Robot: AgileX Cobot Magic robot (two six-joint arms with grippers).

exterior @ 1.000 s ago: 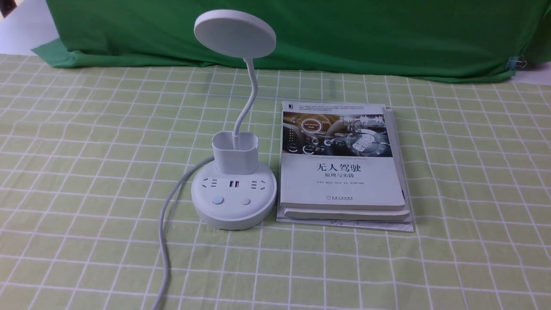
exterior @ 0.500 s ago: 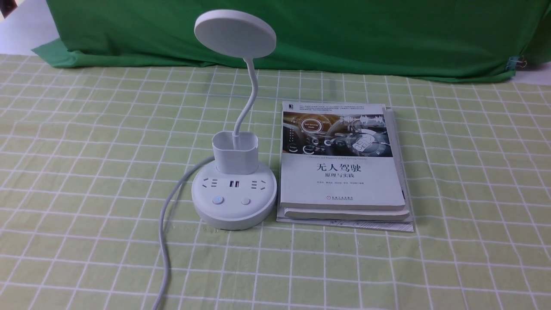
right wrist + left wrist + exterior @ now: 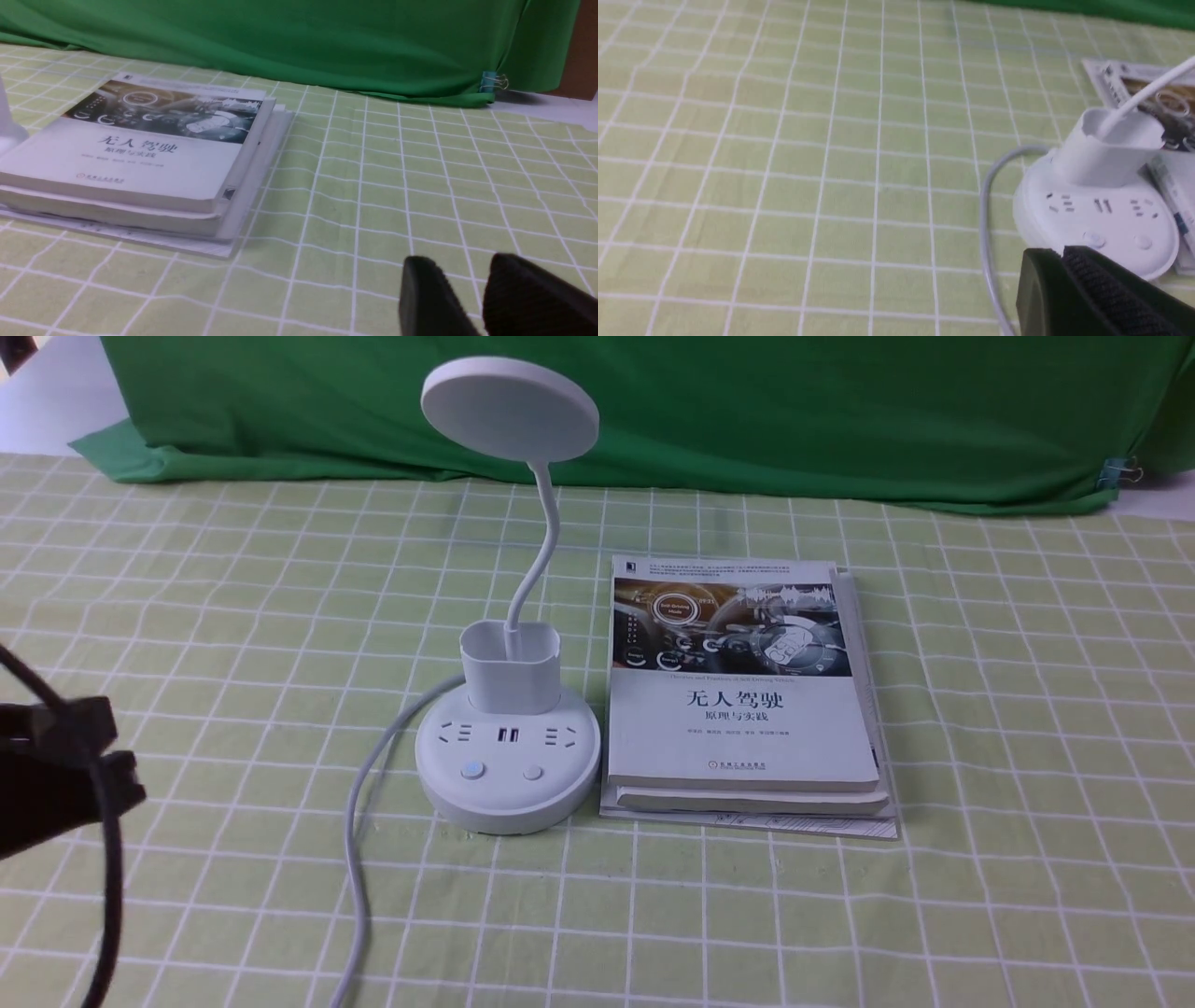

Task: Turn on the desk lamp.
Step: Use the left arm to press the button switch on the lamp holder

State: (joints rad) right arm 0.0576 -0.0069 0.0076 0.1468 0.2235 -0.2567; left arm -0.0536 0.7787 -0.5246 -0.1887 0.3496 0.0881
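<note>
The white desk lamp stands mid-table: disc head (image 3: 509, 409), curved gooseneck (image 3: 541, 551), cup holder (image 3: 511, 667), round base (image 3: 509, 798) with sockets. Two buttons sit at the base's front, a bluish one (image 3: 472, 770) and a plain one (image 3: 532, 772). The lamp is unlit. Its white cord (image 3: 359, 831) runs to the near edge. My left gripper (image 3: 107, 756) is at the far left edge, well left of the base, its fingers together and empty. In the left wrist view its tips (image 3: 1062, 254) point toward the base (image 3: 1097, 219). My right gripper (image 3: 460, 266) is slightly open and empty over bare cloth.
A stack of books (image 3: 742, 700) lies right against the lamp base; it also shows in the right wrist view (image 3: 140, 144). A green backdrop cloth (image 3: 747, 411) hangs at the back, with a binder clip (image 3: 1120, 473). The table has a green checked cloth (image 3: 1027, 896).
My left gripper has come into the front view at the left edge; it was out of view before. The lamp and the books have not moved.
</note>
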